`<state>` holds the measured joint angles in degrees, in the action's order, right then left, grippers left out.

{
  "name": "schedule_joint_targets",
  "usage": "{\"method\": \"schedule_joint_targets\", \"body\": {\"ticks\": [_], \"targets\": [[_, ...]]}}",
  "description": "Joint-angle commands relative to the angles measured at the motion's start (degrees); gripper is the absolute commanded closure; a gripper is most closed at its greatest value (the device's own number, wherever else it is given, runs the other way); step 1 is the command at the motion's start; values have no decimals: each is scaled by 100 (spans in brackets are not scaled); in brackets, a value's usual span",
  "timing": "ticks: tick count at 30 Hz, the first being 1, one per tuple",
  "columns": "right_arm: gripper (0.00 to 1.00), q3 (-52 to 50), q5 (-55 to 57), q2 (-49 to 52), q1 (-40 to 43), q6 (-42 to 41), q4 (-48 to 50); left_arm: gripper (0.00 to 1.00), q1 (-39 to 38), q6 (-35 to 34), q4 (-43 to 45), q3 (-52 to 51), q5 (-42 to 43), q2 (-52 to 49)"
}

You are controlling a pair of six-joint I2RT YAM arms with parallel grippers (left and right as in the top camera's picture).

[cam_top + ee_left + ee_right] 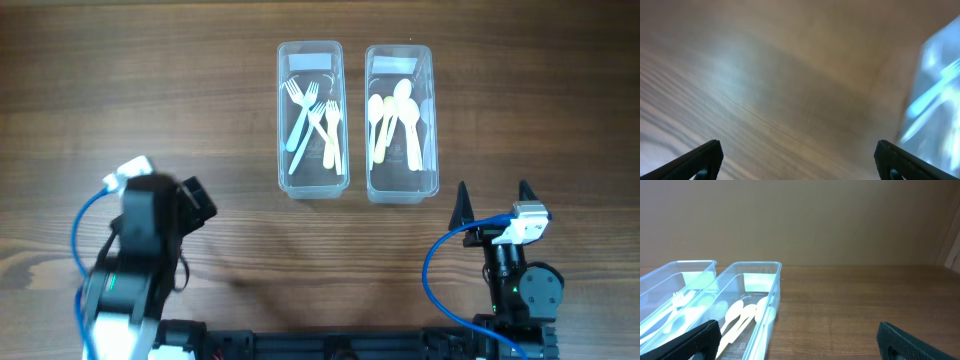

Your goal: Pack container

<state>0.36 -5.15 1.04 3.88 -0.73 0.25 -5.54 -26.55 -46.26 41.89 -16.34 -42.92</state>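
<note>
Overhead view: two clear containers are set side by side at the middle of the table (150,80), long sides parallel and nearly touching, within reach of both arms.

- The left container (312,182) holds forks (313,122), laid loosely crosswise.
- The right container (402,185) holds spoons (395,120), bowls toward the far end.
- The cutlery is sorted by type, one kind per container. This is presumably the packing scheme.

Right gripper (493,200): it is stationed near the table's front edge, just short of the right container. The jaws are spread fully and nothing is held between them. The fingers are pointed to the right of the containers, so a straight advance would not be enough to reach the spoons.

Left gripper (800,162): the jaws are likewise fully spread and empty, with bare wood seen between the fingers. It is placed well to the left of the containers. The left wrist view is smeared. A pale bluish shape at its right edge is possibly the left container, but this cannot be confirmed.

No loose cutlery is seen on the table. Packing is judged to be at or near completion, unless further items lie outside the views.
</note>
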Motion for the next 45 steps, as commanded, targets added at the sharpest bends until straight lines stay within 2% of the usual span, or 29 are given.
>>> {"method": "schedule_joint_targets", "body": {"ticks": [1,5,8,11,14,19,23,33,37,40,45], "targets": [[0,-7,-92,-44,4,59,13,0,184,-90,0,15,-476,1534],[0,-7,-92,-44,4,57,13,0,483,-92,-223,9,-446,2833],[0,-7,-92,-44,4,59,13,0,518,-94,-542,-90,-376,3493],[0,-7,-92,-44,4,57,13,0,518,-98,-402,-481,-107,3891],[0,-7,-92,-44,4,57,13,0,518,-96,356,-1167,94,4118],[0,-7,-92,-44,4,61,13,0,505,-94,2363,-2732,306,4181],[0,-7,-92,-44,4,59,13,0,505,-94,3224,-3353,592,4181],[0,-7,-92,-44,4,57,13,0,503,-68,3510,-3842,999,4275],[0,-7,-92,-44,4,59,13,0,503,688,3536,-3842,992,4275],[0,-7,-92,-44,4,59,13,0,503,1622,3534,-3842,1014,4275],[0,-7,-92,-44,4,57,13,0,503,2271,3532,-3845,1174,4275]]}}
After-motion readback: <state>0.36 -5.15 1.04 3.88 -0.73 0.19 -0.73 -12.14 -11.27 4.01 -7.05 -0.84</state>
